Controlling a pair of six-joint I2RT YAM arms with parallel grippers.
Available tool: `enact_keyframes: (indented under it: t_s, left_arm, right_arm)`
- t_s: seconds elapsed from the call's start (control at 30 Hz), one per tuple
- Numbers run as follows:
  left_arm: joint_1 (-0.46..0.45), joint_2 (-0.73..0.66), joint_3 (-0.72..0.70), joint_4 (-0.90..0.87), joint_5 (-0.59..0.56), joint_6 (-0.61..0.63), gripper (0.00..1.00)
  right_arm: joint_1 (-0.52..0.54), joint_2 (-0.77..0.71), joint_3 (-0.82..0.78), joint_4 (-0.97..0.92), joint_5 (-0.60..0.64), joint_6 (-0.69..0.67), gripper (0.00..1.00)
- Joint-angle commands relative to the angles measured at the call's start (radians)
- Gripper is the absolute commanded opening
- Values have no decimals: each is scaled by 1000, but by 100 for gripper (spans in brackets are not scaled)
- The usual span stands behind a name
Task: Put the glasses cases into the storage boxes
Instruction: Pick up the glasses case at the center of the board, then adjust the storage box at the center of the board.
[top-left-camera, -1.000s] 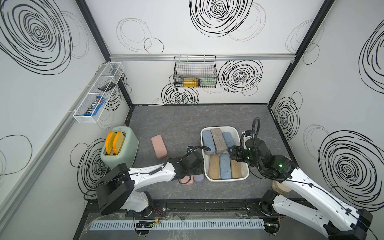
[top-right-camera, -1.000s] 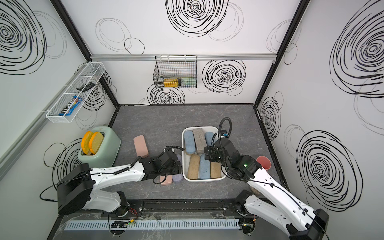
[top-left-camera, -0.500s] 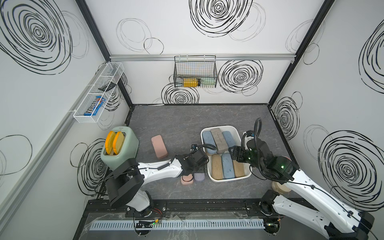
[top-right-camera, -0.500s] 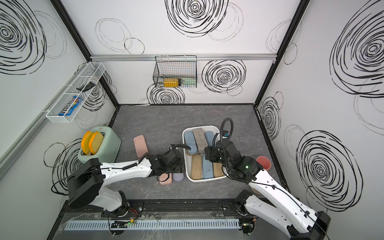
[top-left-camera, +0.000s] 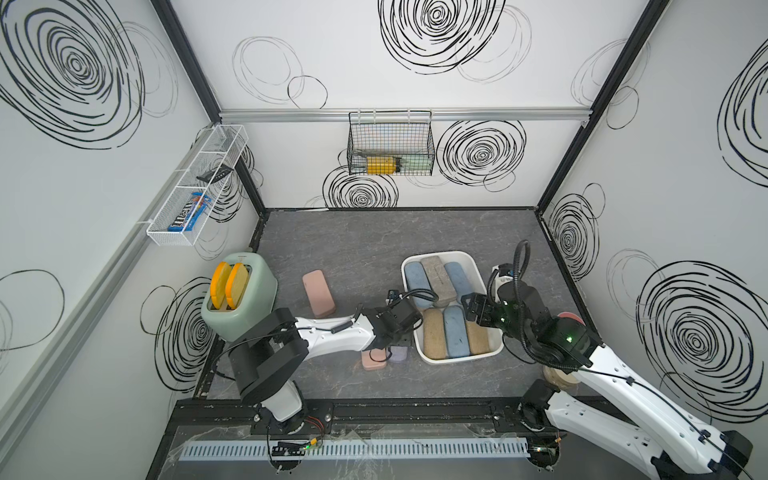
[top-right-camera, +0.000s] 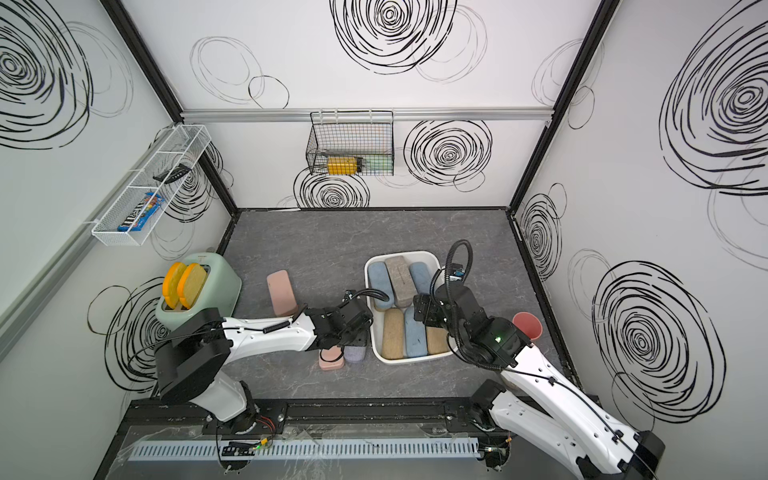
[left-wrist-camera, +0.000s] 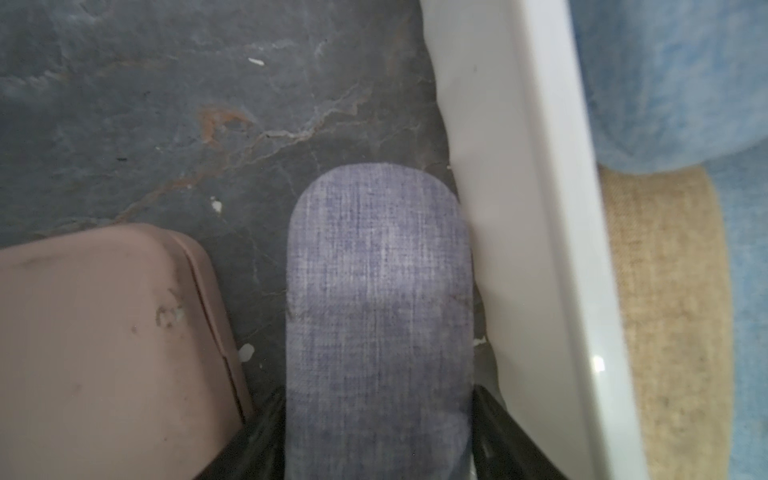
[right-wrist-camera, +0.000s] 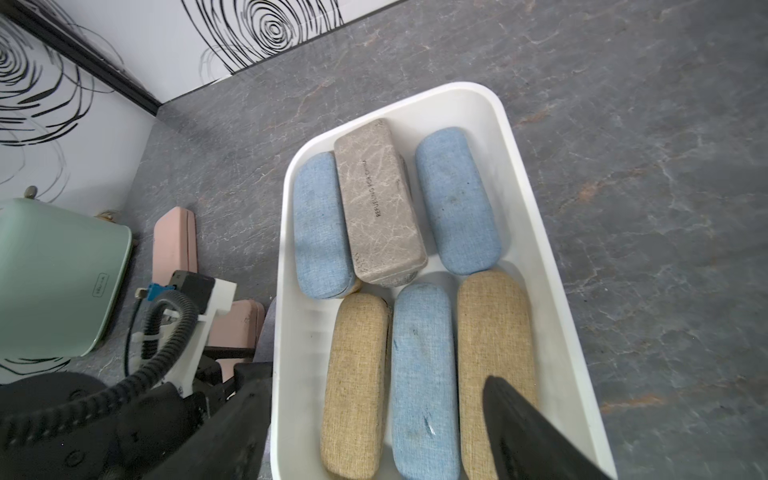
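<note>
The white storage box (top-left-camera: 471, 259) (top-right-camera: 432, 255) (right-wrist-camera: 505, 124) holds several glasses cases in blue, tan and grey. Just left of its wall a lilac case (left-wrist-camera: 378, 270) (top-left-camera: 398, 354) (top-right-camera: 354, 354) lies on the floor, with my left gripper (left-wrist-camera: 378, 415) (top-left-camera: 395, 341) shut on its sides. A pink case (left-wrist-camera: 104, 332) (top-left-camera: 373, 360) (top-right-camera: 330, 358) lies right beside the lilac one. Another pink case (top-left-camera: 318, 293) (top-right-camera: 281, 292) (right-wrist-camera: 174, 241) lies farther left. My right gripper (right-wrist-camera: 380, 415) (top-left-camera: 478, 316) (top-right-camera: 428, 311) hangs open over the box's near half, holding nothing.
A green toaster (top-left-camera: 239, 295) (right-wrist-camera: 54, 282) with two toast slices stands at the left wall. A pink cup (top-right-camera: 527, 326) sits right of the box, behind my right arm. Wire baskets hang on the back and left walls.
My left gripper has shifted slightly toward the box and closed on the lilac case. My right gripper has opened a little wider over the box.
</note>
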Motion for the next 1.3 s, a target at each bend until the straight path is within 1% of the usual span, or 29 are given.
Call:
enact_keyframes:
  t_s: [0.0,0.07,0.13,0.17,0.27,0.33,0.37,0.5,0.6,0.73,0.8,1.0,1.1,1.2,1.27]
  left_arm:
    - [17,-18,20,-6,-28,14,58]
    - [28,-23,23,-9,-30,18,54]
    - [39,-34,26,-14,-24,21,49]
    - [42,-46,25,-14,-22,20,47]
    - [51,-98,21,-20,-23,16,46]
    - [56,-139,21,-28,-19,10,46]
    - [58,-163,23,-33,-16,6,46]
    - [60,-248,37,-43,-6,-1,46]
    - [64,-287,60,-46,-1,-3,45]
    - [71,-305,97,-40,16,2,45]
    - [76,-291,129,-47,18,13,45]
    - [95,-211,239,-59,38,41,46]
    - [95,-161,300,-59,52,43,47]
    - [88,-102,365,-52,59,44,48]
    - [74,-38,437,-65,63,52,48]
  right_arm:
    - [-142,18,-38,-36,-40,-33,87]
    - [-249,32,-56,-32,-102,-67,93]
    - [-310,46,-66,-2,-159,-94,99]
    - [-333,64,-62,-9,-158,-96,100]
    - [-379,123,-69,4,-172,-96,99]
    - [-414,144,-97,37,-213,-92,100]
    - [-435,145,-115,64,-256,-90,100]
    - [-448,124,-195,161,-357,-102,99]
    - [-448,115,-230,180,-375,-90,98]
    - [-443,100,-245,178,-432,-63,97]
    - [-418,82,-251,182,-453,-38,96]
    - [-264,4,-240,173,-397,60,95]
    - [-249,-21,-228,143,-378,79,94]
    - [-252,-47,-178,46,-262,72,94]
    - [-263,-66,-118,-30,-197,75,95]
